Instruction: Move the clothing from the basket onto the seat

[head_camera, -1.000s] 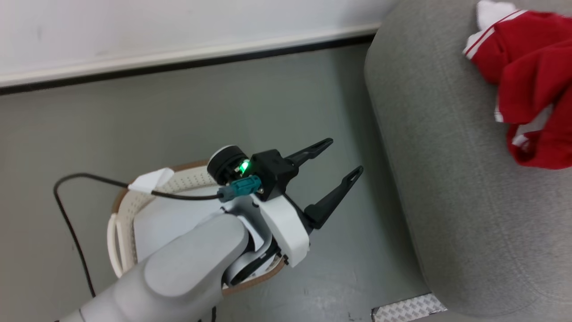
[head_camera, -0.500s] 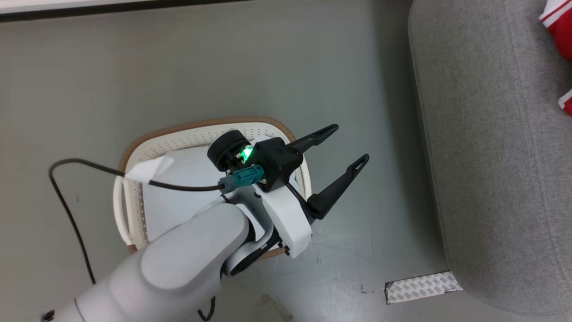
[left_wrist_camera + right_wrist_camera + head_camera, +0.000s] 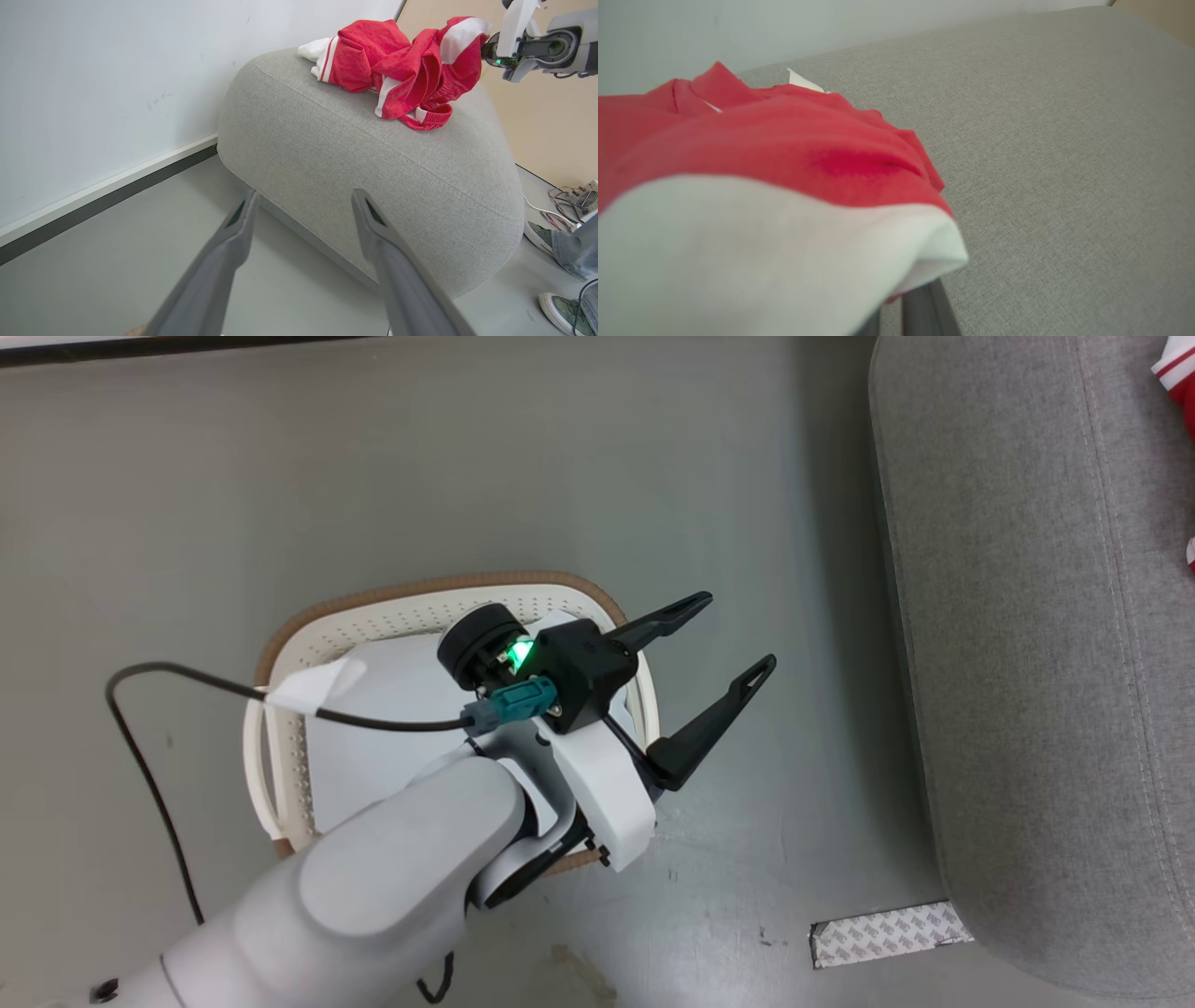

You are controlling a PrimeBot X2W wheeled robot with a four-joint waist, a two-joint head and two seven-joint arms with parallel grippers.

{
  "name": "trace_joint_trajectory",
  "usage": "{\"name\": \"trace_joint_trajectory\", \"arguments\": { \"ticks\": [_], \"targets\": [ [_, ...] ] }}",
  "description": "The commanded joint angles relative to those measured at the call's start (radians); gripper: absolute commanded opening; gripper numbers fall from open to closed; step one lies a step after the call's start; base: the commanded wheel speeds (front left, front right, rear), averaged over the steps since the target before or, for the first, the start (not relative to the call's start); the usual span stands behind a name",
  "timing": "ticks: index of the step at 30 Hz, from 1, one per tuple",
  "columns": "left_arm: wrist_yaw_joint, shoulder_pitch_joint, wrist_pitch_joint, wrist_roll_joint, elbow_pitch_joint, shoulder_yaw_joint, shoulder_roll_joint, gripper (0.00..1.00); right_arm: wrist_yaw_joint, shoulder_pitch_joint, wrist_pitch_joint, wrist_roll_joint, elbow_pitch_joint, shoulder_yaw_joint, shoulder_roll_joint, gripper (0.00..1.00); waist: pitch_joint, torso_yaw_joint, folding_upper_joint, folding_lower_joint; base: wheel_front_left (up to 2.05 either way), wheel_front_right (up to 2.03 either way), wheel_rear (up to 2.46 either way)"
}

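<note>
- My left fingers (image 3: pixel 719 714): spread wide, empty, just past rim of basket (image 3: pixel 392 616). Pale sheet (image 3: pixel 373 747) lies behind them, inside basket.
- My right fingers (image 3: pixel 924 308): pressed together, clamped on white panel of clothing (image 3: pixel 402 70).
- Bulk of clothing rests on seat (image 3: pixel 373 177) ahead of my right fingers. Gripped panel is raised off cushion.
- Risk, my judgement: fabric drapes over right fingers. On release it may snag and drag with me toward seat edge.
- Risk: pulling back without opening hauls clothing off seat.
</note>
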Motion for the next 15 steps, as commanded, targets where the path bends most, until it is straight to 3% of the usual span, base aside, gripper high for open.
{"name": "trace_joint_trajectory", "arguments": {
  "ticks": [1,2,9,15],
  "targets": [
    [-0.003,0.000,-0.006,-0.004,0.008,-0.002,0.000,1.00,-0.002,-0.011,0.013,-0.010,0.016,0.013,0.007,0.88,-0.005,0.002,0.0000,-0.0001,0.00,0.00,0.00],
    [-0.004,0.003,-0.009,-0.007,0.011,-0.002,0.000,1.00,-0.002,-0.014,0.027,-0.011,0.029,0.018,0.012,1.00,-0.010,0.002,0.0000,-0.0001,0.00,0.00,0.00],
    [-0.005,0.029,-0.032,-0.030,0.038,-0.002,-0.011,1.00,-0.002,-0.018,0.133,-0.015,0.049,0.072,0.004,1.00,-0.076,-0.006,0.0000,-0.0001,0.00,0.00,0.00],
    [-0.004,0.058,-0.051,-0.045,0.061,0.000,-0.018,1.00,-0.002,0.014,0.239,-0.007,-0.014,0.122,-0.021,1.00,-0.155,-0.017,0.0000,-0.0001,0.00,0.00,0.00]
  ]
}}
